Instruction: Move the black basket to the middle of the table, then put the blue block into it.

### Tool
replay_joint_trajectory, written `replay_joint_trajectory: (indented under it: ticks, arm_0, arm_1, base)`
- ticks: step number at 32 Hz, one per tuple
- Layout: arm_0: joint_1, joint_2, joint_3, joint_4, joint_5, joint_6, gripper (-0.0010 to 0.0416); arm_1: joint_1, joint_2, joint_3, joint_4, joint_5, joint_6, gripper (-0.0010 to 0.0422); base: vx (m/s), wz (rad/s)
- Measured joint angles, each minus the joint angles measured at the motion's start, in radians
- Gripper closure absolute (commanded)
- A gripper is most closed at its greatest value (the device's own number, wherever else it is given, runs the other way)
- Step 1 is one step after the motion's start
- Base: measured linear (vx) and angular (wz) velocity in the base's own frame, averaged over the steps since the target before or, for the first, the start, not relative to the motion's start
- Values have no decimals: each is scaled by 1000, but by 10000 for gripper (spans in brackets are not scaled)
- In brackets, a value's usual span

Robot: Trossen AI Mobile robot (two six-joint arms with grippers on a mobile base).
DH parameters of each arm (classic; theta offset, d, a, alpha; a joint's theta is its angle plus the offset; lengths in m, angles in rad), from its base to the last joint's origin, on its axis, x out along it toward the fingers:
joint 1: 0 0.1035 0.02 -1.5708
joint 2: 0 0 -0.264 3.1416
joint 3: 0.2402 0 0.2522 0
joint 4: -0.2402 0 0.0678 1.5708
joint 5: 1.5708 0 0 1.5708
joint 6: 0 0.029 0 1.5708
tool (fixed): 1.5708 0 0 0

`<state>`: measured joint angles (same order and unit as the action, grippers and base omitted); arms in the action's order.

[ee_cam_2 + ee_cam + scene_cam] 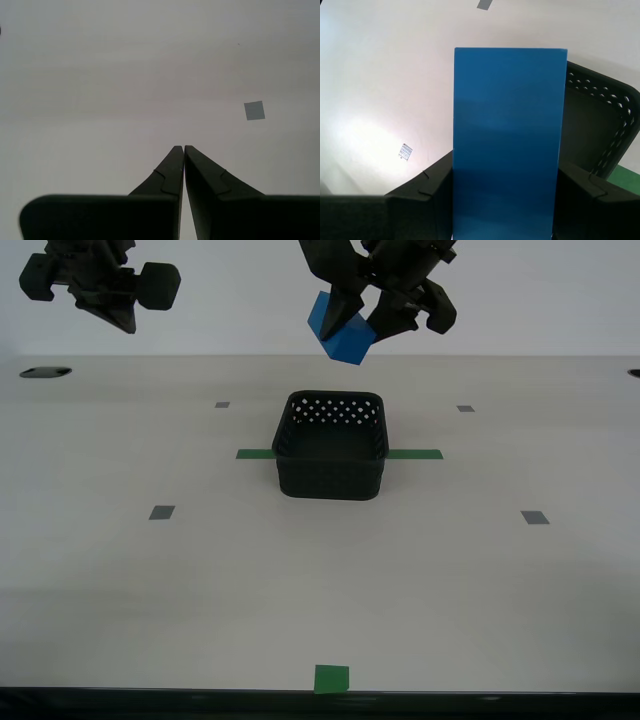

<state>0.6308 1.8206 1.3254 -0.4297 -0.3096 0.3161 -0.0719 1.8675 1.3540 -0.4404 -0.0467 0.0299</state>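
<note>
Basket, black and perforated, upright at the middle of the table, straddling the green tape strip whose ends poke out at 3 and 9 o'clock of it. Blue block aloft, tilted, hanging in the air just beyond the basket's far rim toward 12 o'clock, touching neither basket nor table. Clamped on that block: my first gripper, one finger on each side; in the first wrist view the blue face fills the centre between the dark fingers, with a corner of the basket and a sliver of green tape behind it. My second gripper raised clear of the tabletop, well apart from the basket toward 10 o'clock in the exterior view, jaws pressed together on nothing; in the second wrist view the fingertips meet over bare table, a grey tape square nearby. More grey squares scattered about the basket, and a green square at 6 o'clock by the near edge.
</note>
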Motion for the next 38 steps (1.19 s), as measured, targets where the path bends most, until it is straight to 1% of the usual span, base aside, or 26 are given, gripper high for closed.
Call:
replay_joint_trajectory:
  ticks: [1,2,3,4,5,7,9,11,12,14,17,20,21,22,23,24,25,27,30,33,35,38]
  arm_0:
    - [0,0,0,0,0,0,193]
    - [0,0,0,0,0,0,179]
    - [0,0,0,0,0,0,129]
    - [0,0,0,1,0,-3,107]
    - [0,0,0,1,0,-2,94]
    - [0,0,0,1,0,-2,44]
    - [0,0,0,1,0,-2,16]
    - [0,0,0,1,0,-2,12]
    - [0,0,0,1,0,-2,14]
    - [0,0,0,1,0,-2,19]
    - [0,0,0,1,0,-2,25]
    - [0,0,0,1,0,-2,35]
    - [0,0,0,1,0,-2,39]
    - [0,0,0,1,0,-2,44]
    - [0,0,0,1,0,-2,45]
    - [0,0,0,1,0,-2,48]
    - [0,0,0,1,0,-2,47]
    - [0,0,0,1,0,-2,43]
    - [0,0,0,0,0,-2,33]
    - [0,0,0,-5,0,-2,30]
    - [0,0,0,-5,0,-2,42]
    - [0,0,0,-5,0,-2,53]
  arm_1:
    - [0,0,0,0,0,0,412]
    - [0,0,0,-1,0,0,412]
    - [0,0,0,-2,0,0,412]
    - [0,0,0,-3,0,0,412]
    - [0,0,0,-3,0,0,412]
    - [0,0,0,-6,0,0,412]
    - [0,0,0,-10,0,0,412]
    - [0,0,0,-19,0,-7,412]
    - [0,0,-1,-21,0,-18,412]
    - [1,0,0,-25,0,-23,411]
    - [4,0,-1,-40,0,-23,377]
    - [7,0,-1,-57,0,-23,303]
    - [7,0,-1,-63,0,-23,274]
    - [7,0,-1,-71,0,-23,237]
    - [7,0,-1,-73,0,-24,223]
    - [7,0,-1,-83,0,-23,187]
    - [7,0,-1,-88,0,-24,163]
    - [8,0,-1,-106,0,-24,126]
    - [9,0,-1,-115,0,-24,96]
    - [10,0,-1,-119,0,-22,83]
    - [11,0,-1,-118,0,-8,69]
    - [11,0,-1,-118,0,-5,63]
  base:
    - [0,0]
    - [0,0]
    - [0,0]
    - [0,0]
    - [0,0]
    - [0,0]
    - [0,0]
    - [0,0]
    - [0,0]
    - [0,0]
    - [0,0]
    - [0,0]
    - [0,0]
    - [0,0]
    - [0,0]
    - [0,0]
    - [0,0]
    - [0,0]
    - [0,0]
    - [0,0]
    - [0,0]
    - [0,0]
